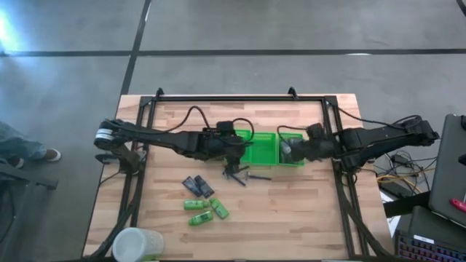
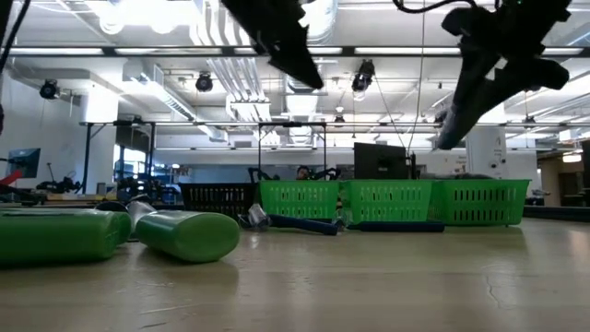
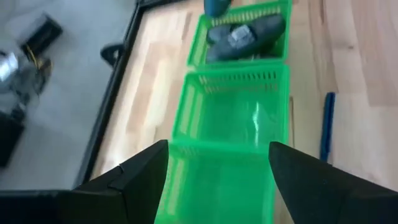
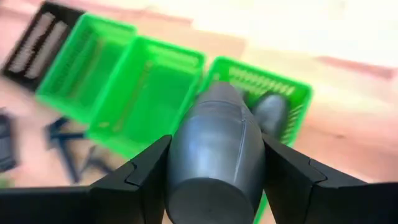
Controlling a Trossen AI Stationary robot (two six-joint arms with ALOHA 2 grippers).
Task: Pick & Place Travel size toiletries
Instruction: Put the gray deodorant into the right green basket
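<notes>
above the green tray [image 1: 293, 151] at the right end of the row, the right tool [image 4: 214, 168] was clenched around a grey bottle [image 4: 214, 146], its long side pointing down at the tray, where more grey bottles [image 4: 268, 112] lay. the left tool [image 3: 217, 165] hung released over the leftmost green tray.

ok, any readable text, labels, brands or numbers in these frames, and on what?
None can be read.
Grey bottle held in the right gripper: no print shows.
Grey bottles in the green tray: a pale patch, too blurred to read.
Green tubes and dark packets: too small to read.
</notes>
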